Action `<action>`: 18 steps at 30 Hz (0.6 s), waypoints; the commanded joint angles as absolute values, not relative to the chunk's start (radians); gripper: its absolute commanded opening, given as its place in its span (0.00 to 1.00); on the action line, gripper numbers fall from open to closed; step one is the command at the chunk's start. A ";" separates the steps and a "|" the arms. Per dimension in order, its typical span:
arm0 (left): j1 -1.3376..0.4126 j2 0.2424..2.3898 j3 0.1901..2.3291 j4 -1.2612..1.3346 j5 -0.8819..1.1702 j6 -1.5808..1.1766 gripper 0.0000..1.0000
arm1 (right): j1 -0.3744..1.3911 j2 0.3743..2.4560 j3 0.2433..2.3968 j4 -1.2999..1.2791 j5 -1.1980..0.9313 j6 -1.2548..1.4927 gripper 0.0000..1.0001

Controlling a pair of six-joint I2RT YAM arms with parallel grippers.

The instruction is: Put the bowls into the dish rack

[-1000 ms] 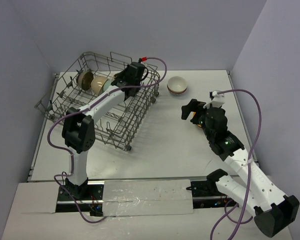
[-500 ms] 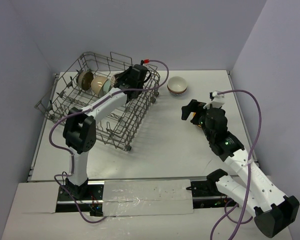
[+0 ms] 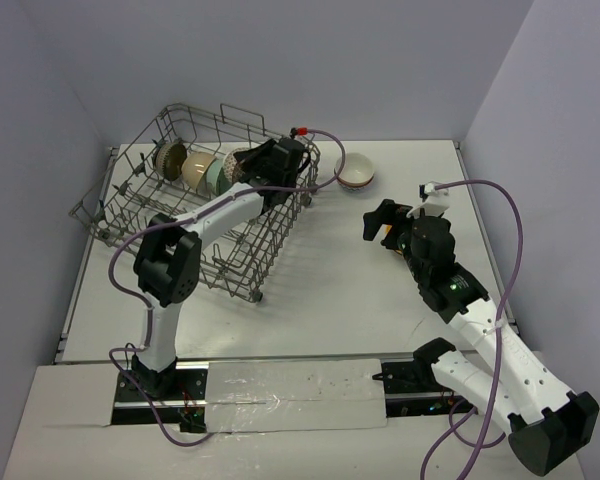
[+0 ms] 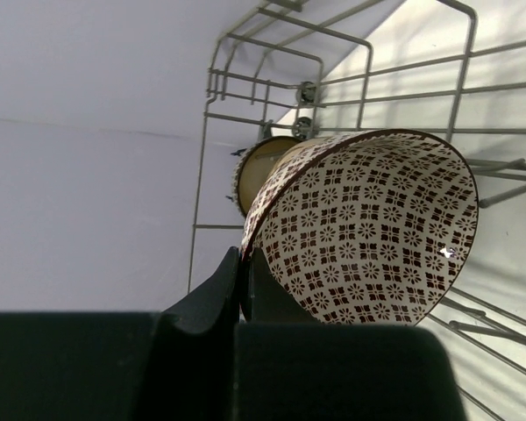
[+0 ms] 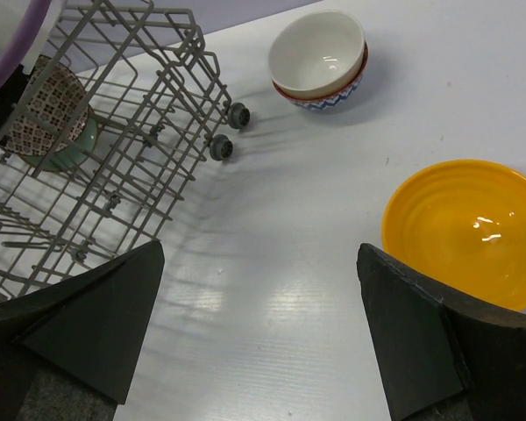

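Note:
My left gripper reaches into the grey wire dish rack and is shut on the rim of a white bowl with a dark flower pattern. That bowl stands on edge beside a pale green bowl, a cream bowl and a brown bowl. On the table a white bowl sits nested in a red-and-blue patterned one. My right gripper hangs open over bare table, with an orange-yellow bowl just right of its fingers.
The rack's near corner, with two small wheels, lies left of the nested bowls. Purple cables loop from both wrists. Grey walls close in the table at the back and on both sides.
My left wrist has shifted a little to the right and turned, bringing the patterned bowl beside the pale green one. The right arm has not moved.

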State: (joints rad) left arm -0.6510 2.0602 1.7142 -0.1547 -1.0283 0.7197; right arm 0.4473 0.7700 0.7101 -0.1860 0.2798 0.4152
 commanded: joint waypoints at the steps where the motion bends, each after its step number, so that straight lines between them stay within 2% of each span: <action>1: -0.658 2.071 1.710 -0.048 -1.127 0.775 0.00 | 0.451 0.762 0.701 -0.149 0.291 0.400 0.98; 18: -0.684 2.091 1.713 -0.129 -1.088 0.712 0.01 | 0.453 0.756 0.698 -0.147 0.293 0.400 0.98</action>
State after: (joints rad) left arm -0.6670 2.0727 1.7092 -0.0940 -1.0767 0.7391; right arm 0.4473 0.7696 0.6998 -0.1795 0.2798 0.4126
